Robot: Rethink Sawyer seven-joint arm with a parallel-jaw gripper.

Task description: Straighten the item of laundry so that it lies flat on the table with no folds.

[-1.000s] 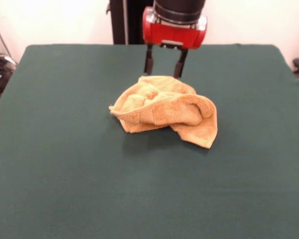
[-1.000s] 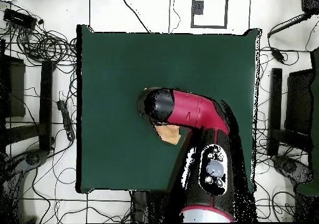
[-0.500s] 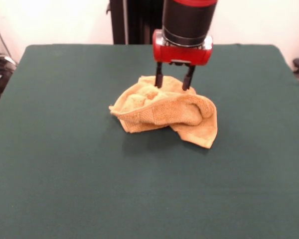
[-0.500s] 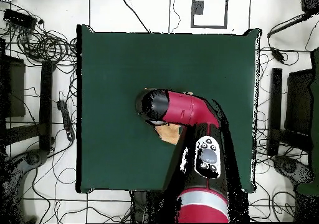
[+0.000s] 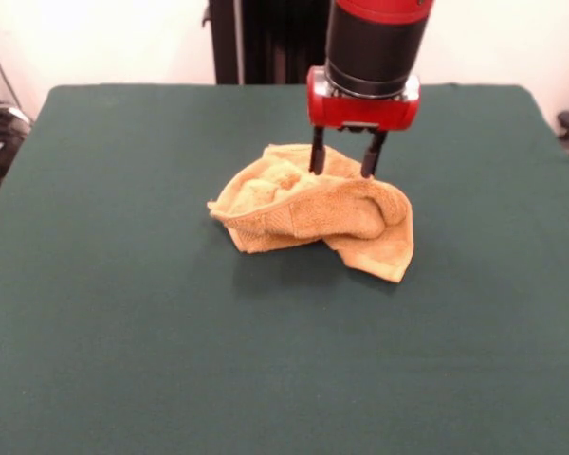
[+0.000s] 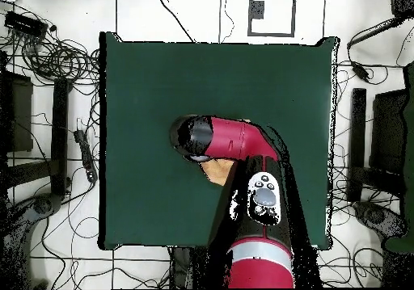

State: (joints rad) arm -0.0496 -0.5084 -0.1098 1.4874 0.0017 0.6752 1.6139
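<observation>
A: Front view first. State the condition of the item of laundry.

B: One golden-orange terry towel (image 5: 313, 210), crumpled into a mound. It sits a little beyond the middle of the table (image 5: 123, 313), slightly toward the picture's right. The top is bunched in soft ridges; a thick rolled fold runs across the front, and one flap hangs down to the cloth at the lower right. Under the roll, at the left, a flatter layer shows. It is not flat anywhere that I can see.

A: And your tool?

B: My gripper (image 5: 344, 161) hangs straight down over the rear upper part of the mound. The two dark fingers (image 5: 317, 152) are spread apart, with a clear gap between them. Their tips are level with the top folds; whether they touch the fabric is hard to judge from this angle. Nothing is pinched between them.

A: Count for this view.

B: One towel, one table, one gripper, two fingers.

A: Overhead view.

B: My red and black arm (image 6: 242, 141) covers most of the towel. Only a small orange patch (image 6: 217, 171) shows beside the arm's lower edge, near the table's middle, toward the bottom side. The gripper itself is hidden under the wrist here.

A: Count.

B: One visible towel patch, one green table (image 6: 162, 77), one arm.
</observation>
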